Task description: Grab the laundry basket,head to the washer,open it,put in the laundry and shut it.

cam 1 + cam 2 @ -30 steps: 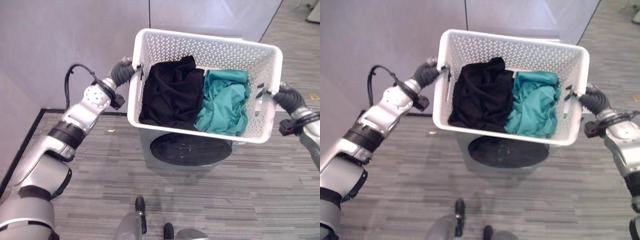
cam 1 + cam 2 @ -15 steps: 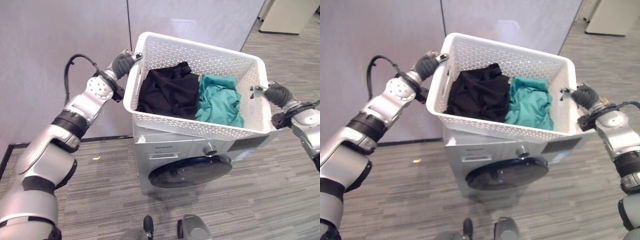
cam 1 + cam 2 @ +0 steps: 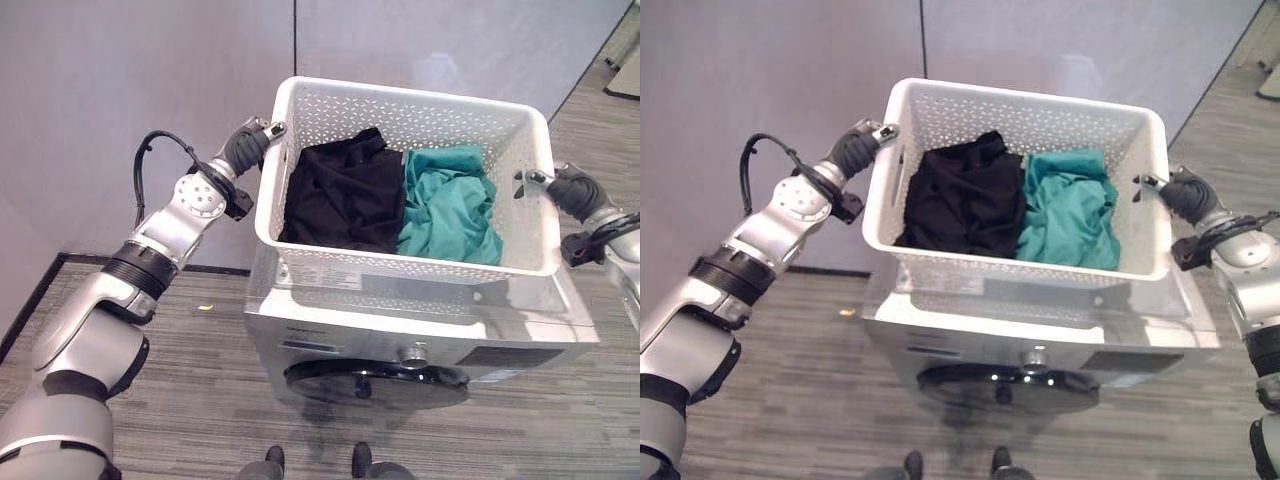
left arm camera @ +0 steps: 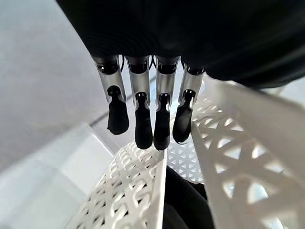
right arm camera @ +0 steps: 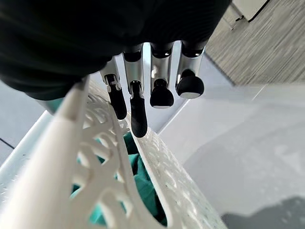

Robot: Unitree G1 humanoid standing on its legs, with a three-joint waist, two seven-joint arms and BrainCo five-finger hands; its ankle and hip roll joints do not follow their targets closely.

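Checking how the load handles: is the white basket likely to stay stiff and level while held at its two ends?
The laundry basket probably stays stiff: its perforated walls look straight. It seems light, holding just a black garment and a teal garment. It might tip, with the left hand and right hand gripping only the end rims.

You see a grey wall with a black baseboard; a small yellow scrap lies on the striped floor near that baseboard.
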